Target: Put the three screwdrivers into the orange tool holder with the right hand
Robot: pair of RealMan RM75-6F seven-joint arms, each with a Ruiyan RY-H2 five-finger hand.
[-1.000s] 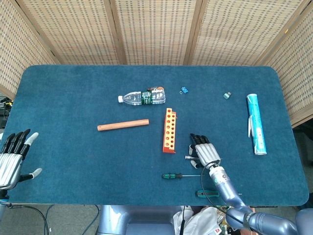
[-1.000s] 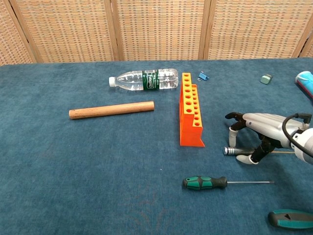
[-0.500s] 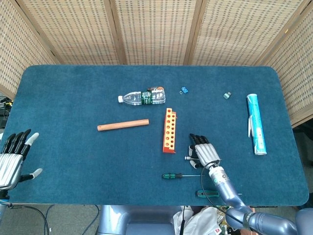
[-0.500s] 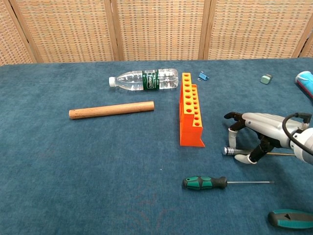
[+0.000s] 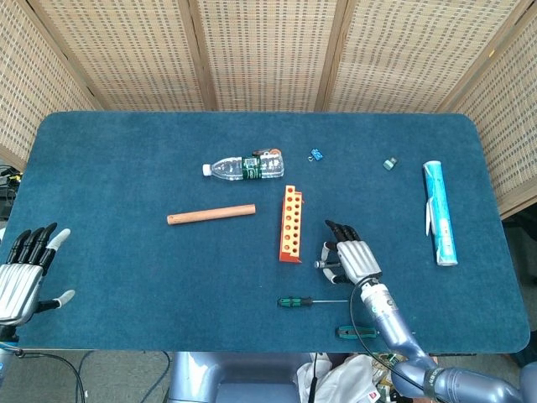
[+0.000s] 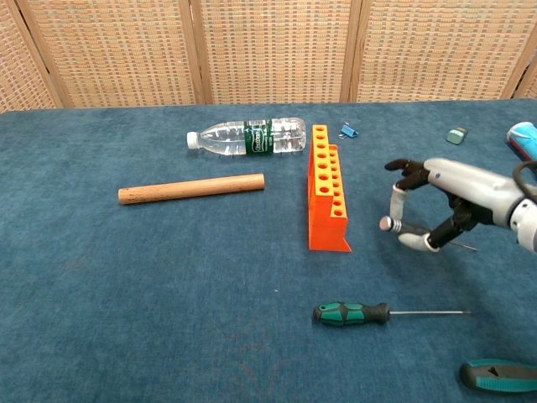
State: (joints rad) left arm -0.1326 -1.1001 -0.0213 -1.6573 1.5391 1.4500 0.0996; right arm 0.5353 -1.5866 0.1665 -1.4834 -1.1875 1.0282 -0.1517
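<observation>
A blue felt-covered table is standing before folding wicker screens. Lying on it are a clear water bottle, a wooden dowel, a small blue clip, a small grey-green object and a light blue tube near the right edge.

The orange tool holder is lying near the table's centre, its rows of holes facing up. The right hand is hovering just to the right of the holder, fingers curled around a silver-handled screwdriver, which it is pinching clear of the cloth with the thin shaft pointing away from the holder. A green-and-black screwdriver is lying nearer the front edge, and a third, green-handled screwdriver is lying at the front right.

The left hand is hovering at the table's left edge, empty, fingers extended and thumb spread.
</observation>
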